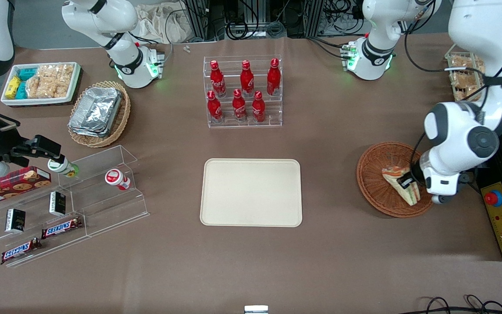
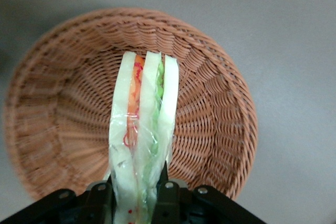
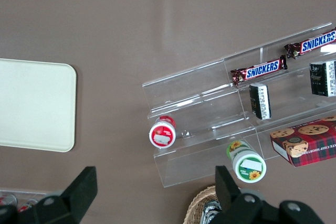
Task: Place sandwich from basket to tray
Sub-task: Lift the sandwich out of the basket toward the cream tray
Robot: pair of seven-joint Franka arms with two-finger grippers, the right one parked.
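Observation:
The sandwich [image 1: 397, 178], a plastic-wrapped wedge of pale bread with green and orange filling, stands on edge over the round reddish-brown basket [image 1: 373, 172] toward the working arm's end of the table. My left gripper [image 1: 409, 182] is shut on it, one black finger pressed on each bread face. In the left wrist view the sandwich [image 2: 142, 114] sticks out from between the fingers [image 2: 167, 182] above the basket's woven floor [image 2: 63, 108]. Whether its tip touches the basket, I cannot tell. The cream tray [image 1: 251, 192] lies bare at the table's middle, apart from the basket.
A clear rack of red bottles [image 1: 242, 91] stands farther from the front camera than the tray. A yellow box with a red stop button [image 1: 500, 218] lies beside the basket. Toward the parked arm's end are a tan basket of foil containers [image 1: 98, 113] and a clear snack shelf [image 1: 59, 205].

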